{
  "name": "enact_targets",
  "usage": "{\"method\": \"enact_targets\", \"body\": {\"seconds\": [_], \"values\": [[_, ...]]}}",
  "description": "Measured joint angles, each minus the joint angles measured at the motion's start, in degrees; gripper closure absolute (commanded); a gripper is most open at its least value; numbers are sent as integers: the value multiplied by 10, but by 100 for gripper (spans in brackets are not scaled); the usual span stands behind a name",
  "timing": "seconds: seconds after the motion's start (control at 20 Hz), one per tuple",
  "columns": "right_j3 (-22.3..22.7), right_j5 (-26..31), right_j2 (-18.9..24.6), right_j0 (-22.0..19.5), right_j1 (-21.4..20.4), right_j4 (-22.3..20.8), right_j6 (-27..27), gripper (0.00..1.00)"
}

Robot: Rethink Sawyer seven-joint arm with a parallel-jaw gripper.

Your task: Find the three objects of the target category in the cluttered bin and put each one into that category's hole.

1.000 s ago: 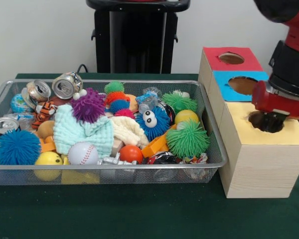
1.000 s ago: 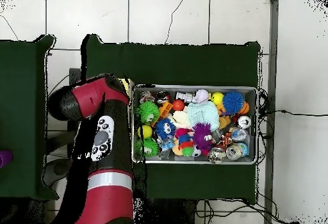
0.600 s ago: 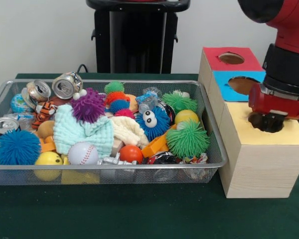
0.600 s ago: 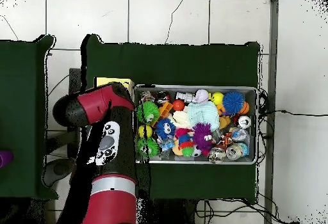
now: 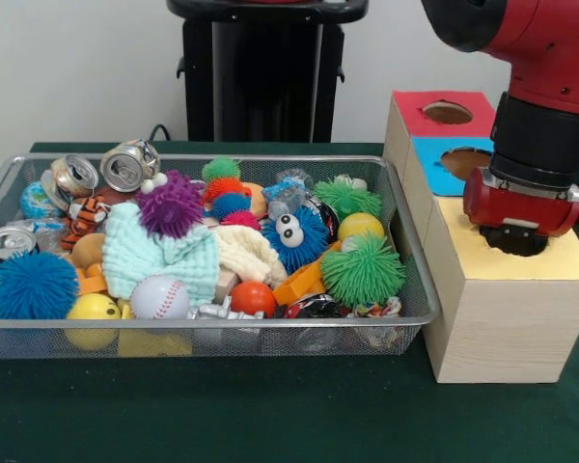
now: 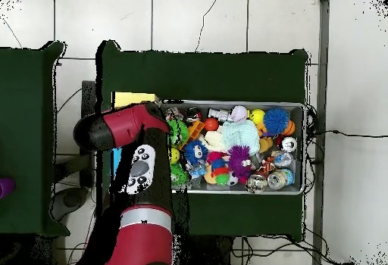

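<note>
The wire bin (image 5: 212,158) holds a jumble of toys: crushed cans (image 5: 130,166) at its back left, a green spiky ball (image 5: 364,270), a blue spiky ball with eyes (image 5: 294,236), a purple spiky ball (image 5: 171,204) and a baseball (image 5: 160,297). Right of the bin stands a row of boxes with round holes: red (image 5: 415,106), blue (image 5: 434,169) and yellow (image 5: 560,265). My gripper (image 5: 516,231) reaches down into the yellow box's hole (image 5: 517,243), dark against it. In the overhead view the red arm (image 6: 129,126) covers the gripper beside the bin (image 6: 235,103).
A light-green knitted cloth (image 5: 159,256) lies over the bin's middle. A blue spiky ball (image 5: 31,285), a yellow ball (image 5: 94,309) and an orange ball (image 5: 254,297) sit along the front wall. A black pedestal (image 5: 265,68) rises behind the bin. Green cloth covers the table (image 5: 270,415).
In the front view the arm has swung left over the yellow box, towards the bin, and uncovered the box's right side. The toys in the bin have not moved.
</note>
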Motion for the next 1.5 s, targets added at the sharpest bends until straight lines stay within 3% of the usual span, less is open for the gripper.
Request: {"method": "enact_targets", "body": {"seconds": [0.45, 0.65, 1.15, 1.5], "values": [[1, 32, 1, -1, -9, 15, 0, 0], [-8, 99, 5, -3, -24, 27, 0, 0], [-27, 330, 11, -20, -77, 44, 0, 0], [-27, 394, 11, -37, -98, 42, 0, 0]]}}
